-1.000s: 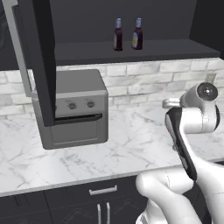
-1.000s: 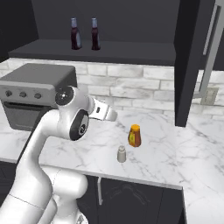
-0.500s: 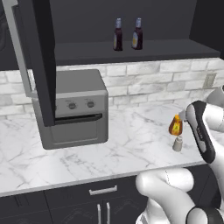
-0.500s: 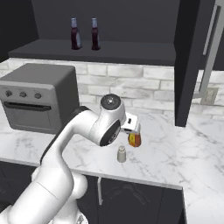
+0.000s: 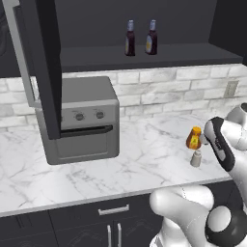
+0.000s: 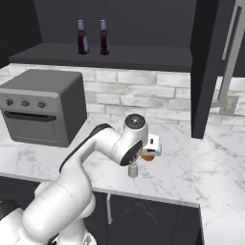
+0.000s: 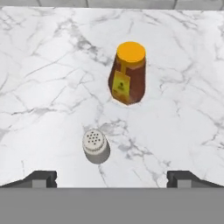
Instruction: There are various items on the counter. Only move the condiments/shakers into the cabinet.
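Since the earlier frames the arm has swung from above the toaster-oven side out to the right end of the table, and the hand now sits over the two small items there.

The hand view gives what the base views lack: the shaker point(image 7: 95, 145) seen from above, perforated top plain, standing upright at about 7 o'clock of the orange-lidded jar point(image 7: 127, 73), near it but apart. The jar's yellow label faces the camera. The gripper point(image 7: 112, 178) has its two dark tips spread to the far left and right of the view, fully apart, holding nothing; the shaker lies between their lines, nearer the left tip.

The left base view shows the jar point(image 5: 194, 138) and shaker point(image 5: 196, 158) clear of the arm, just left of the forearm. In the right base view the wrist and hand cover most of the jar point(image 6: 147, 156), and the shaker point(image 6: 133, 170) shows just below the wrist.

The arm is bent sharply, upper link rising, forearm folded forward and down over the table point(image 5: 144, 159).

Both dark bottles point(image 5: 130, 38) point(image 5: 151, 37) stand upright side by side on the cabinet shelf point(image 5: 159, 54). The cabinet door point(image 5: 41, 62) hangs open in front of the grey toaster oven point(image 5: 84, 118). White brick backs the marble table.
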